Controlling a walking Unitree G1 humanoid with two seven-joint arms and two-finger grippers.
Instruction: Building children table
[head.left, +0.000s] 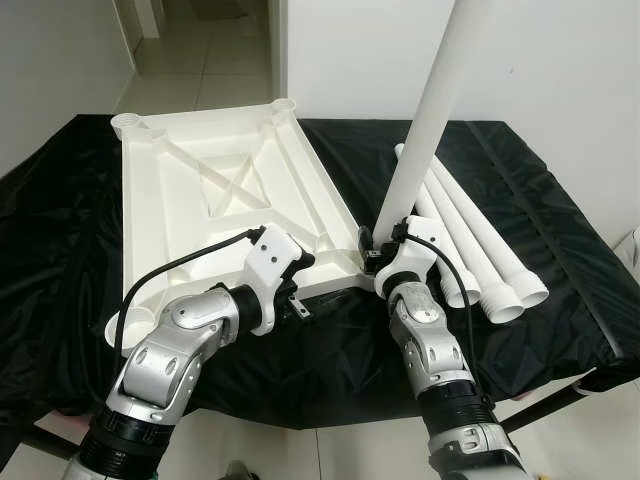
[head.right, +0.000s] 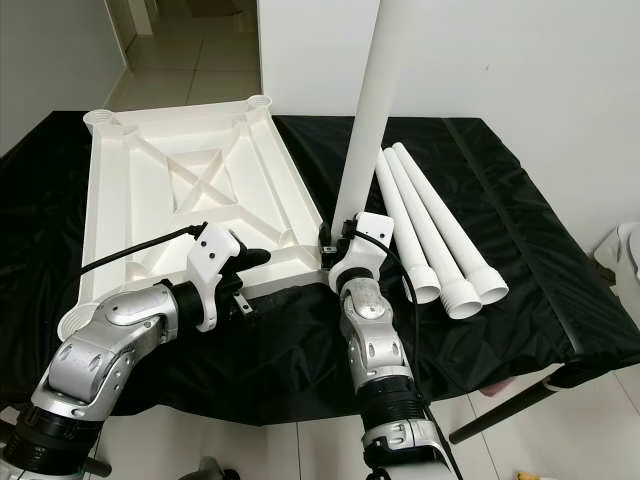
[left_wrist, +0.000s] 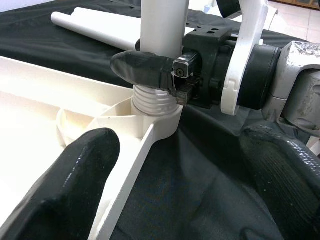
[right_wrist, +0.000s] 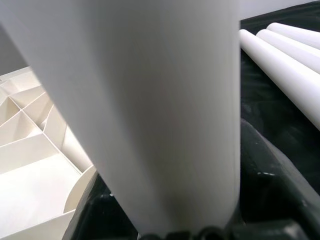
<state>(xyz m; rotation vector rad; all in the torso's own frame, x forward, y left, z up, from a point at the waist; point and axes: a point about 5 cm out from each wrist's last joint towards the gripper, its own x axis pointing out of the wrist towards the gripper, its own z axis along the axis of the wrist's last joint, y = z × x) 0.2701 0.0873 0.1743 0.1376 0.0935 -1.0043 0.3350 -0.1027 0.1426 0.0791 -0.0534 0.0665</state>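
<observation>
Tabletop (head.left: 215, 120), white plastic, upside down on black cloth (head.left: 560, 250), ribs up, a round socket at each corner. Near right corner socket (left_wrist: 160, 117) well back from the cloth's front edge, with a white leg (head.left: 432, 110) standing upright in it, threaded end (left_wrist: 150, 100) partly seated, some threads still showing above the socket rim.

Right gripper (head.left: 372, 245) closed around the base of that leg just above the threads, one black finger (left_wrist: 142, 67) wrapped across the tube. Left gripper (head.left: 300, 262) over the tabletop's near edge, just left of the same corner, fingers (left_wrist: 75, 170) spread apart and holding nothing, one over the white frame, the other over bare cloth.

Three spare legs (head.left: 480, 240) lying side by side on the cloth to the right of the upright one, threaded ends toward the front edge, near the right gripper but not touching it. Open cloth beyond them toward the right edge, and a strip of bare cloth between the tabletop's near edge and the front of the cloth. Far left corner of the tabletop close to the cloth's back edge.

White walls (head.left: 560, 60) behind and to the right, pale tiled floor (head.left: 210, 60) running off through a doorway at the back.
</observation>
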